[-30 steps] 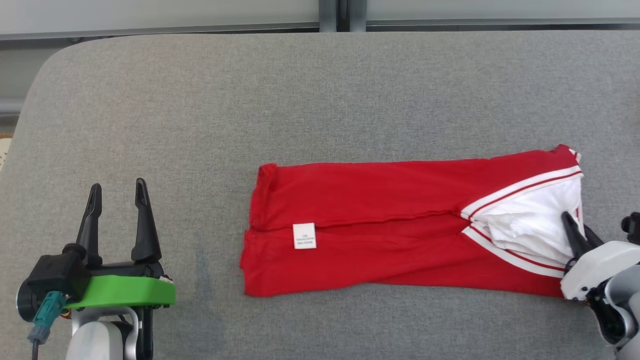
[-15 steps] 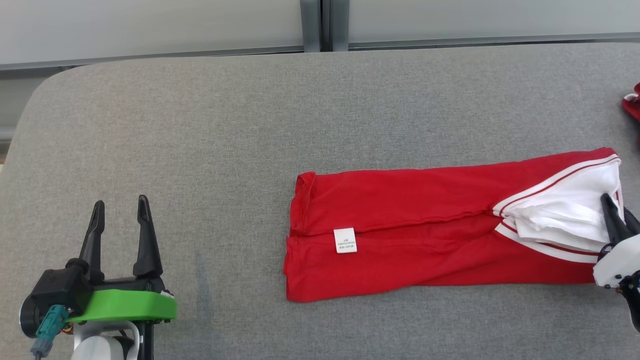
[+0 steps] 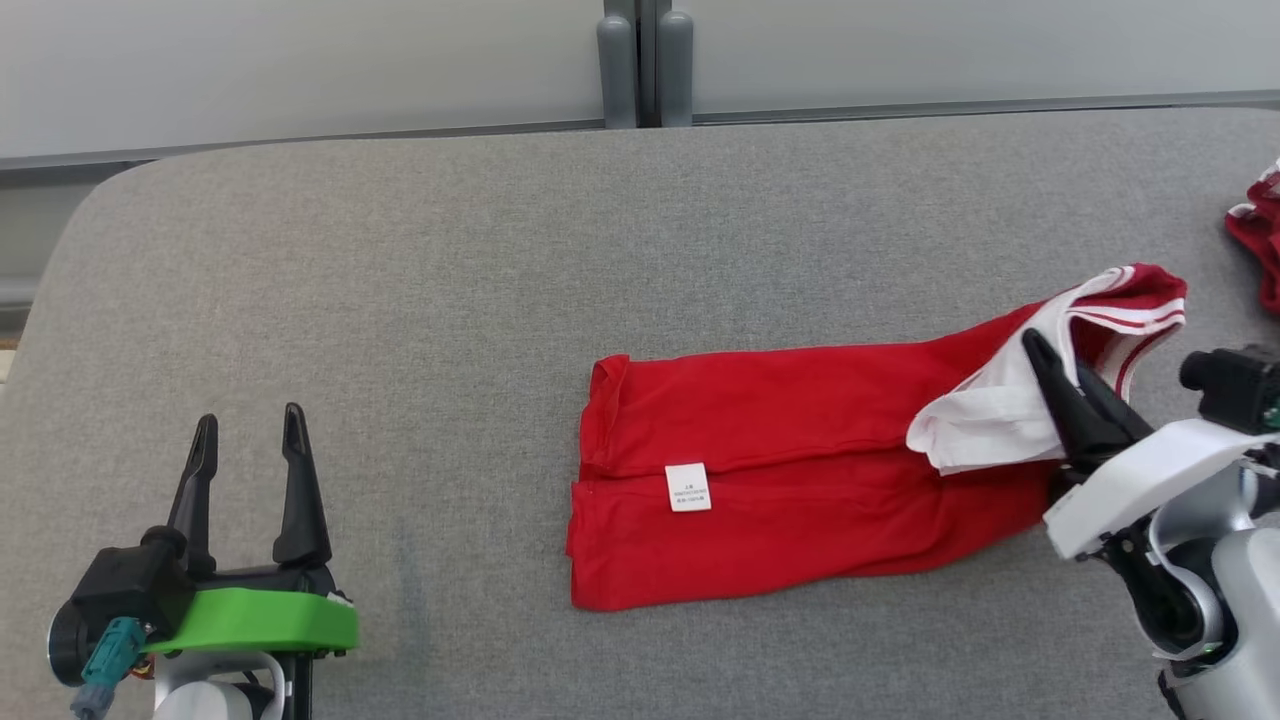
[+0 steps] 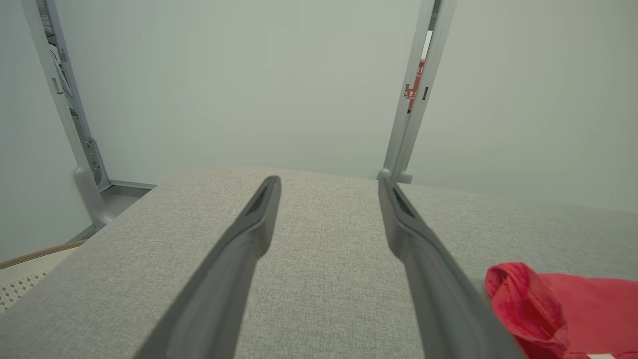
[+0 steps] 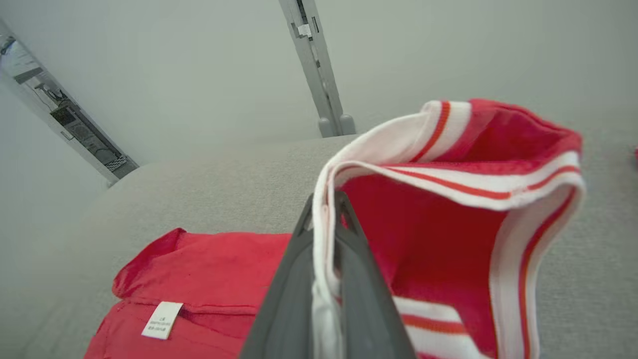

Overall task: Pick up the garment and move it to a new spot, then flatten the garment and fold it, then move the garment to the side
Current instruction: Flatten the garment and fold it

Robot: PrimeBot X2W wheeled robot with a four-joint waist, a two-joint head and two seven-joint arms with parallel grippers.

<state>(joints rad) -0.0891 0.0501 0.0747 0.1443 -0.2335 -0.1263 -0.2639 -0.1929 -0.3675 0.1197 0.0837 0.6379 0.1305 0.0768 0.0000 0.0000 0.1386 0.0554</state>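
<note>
Garment (image 3: 800,480), red, lies right of the table's (image 3: 400,300) middle in the head view, its striped end held up by the right gripper (image 3: 1055,357) clamped on it; the left gripper (image 3: 249,416) sits at the table's near-left corner. Left wrist view: jaws spread wide, empty. Right wrist view: fingers (image 5: 299,279) pinch its white edge.

A red-and-white cloth (image 3: 1256,232) near the right end of the grey padded surface (image 3: 400,300) is cut by the head view's right edge, so what it is cannot be told. The print on the white label (image 3: 688,487) of the garment (image 3: 800,420) is too small to read. The right gripper (image 3: 1056,354) and its pale wrist cover the garment's near right corner.
</note>
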